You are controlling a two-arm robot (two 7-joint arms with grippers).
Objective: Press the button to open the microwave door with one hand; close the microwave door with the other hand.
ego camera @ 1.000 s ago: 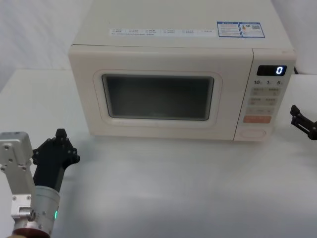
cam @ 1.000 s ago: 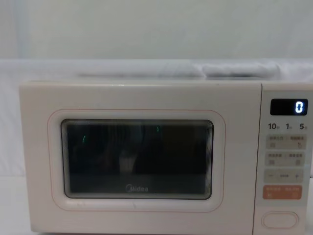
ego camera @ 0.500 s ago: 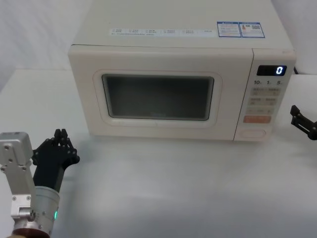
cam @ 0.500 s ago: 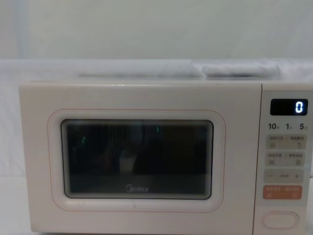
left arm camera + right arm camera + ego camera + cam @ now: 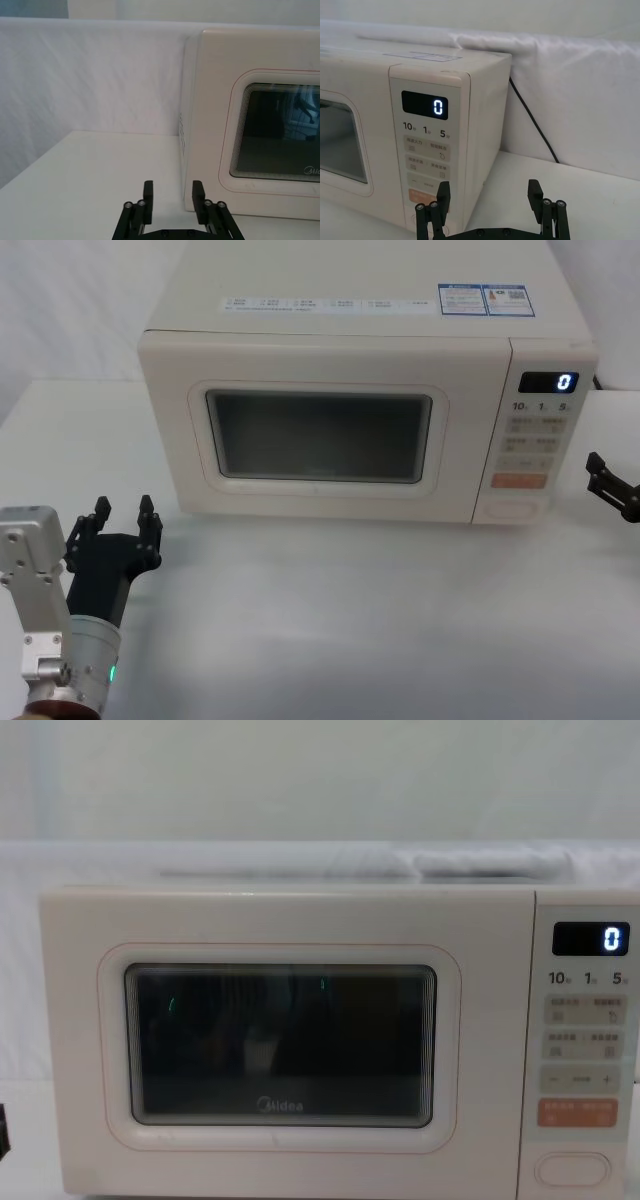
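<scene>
The button (image 5: 512,507) sits untouched at the bottom of the microwave's control panel (image 5: 540,440), below the orange key (image 5: 519,480), and the microwave door (image 5: 320,430) lies flush and closed, so by my reading step 1, the press that pops the door, is not yet done. The next move likely calls for the right pincer (image 5: 612,487), which hovers just beside the panel's right edge, to swing in front of the panel and push a fingertip squarely onto the button, clear of the orange key. Its jaws stand spread apart, grasping nothing. The left pincer (image 5: 120,518) hangs low over the white bench (image 5: 350,620) near the microwave's front left corner, fingers (image 5: 148,190) released and empty, pointing toward the door.
</scene>
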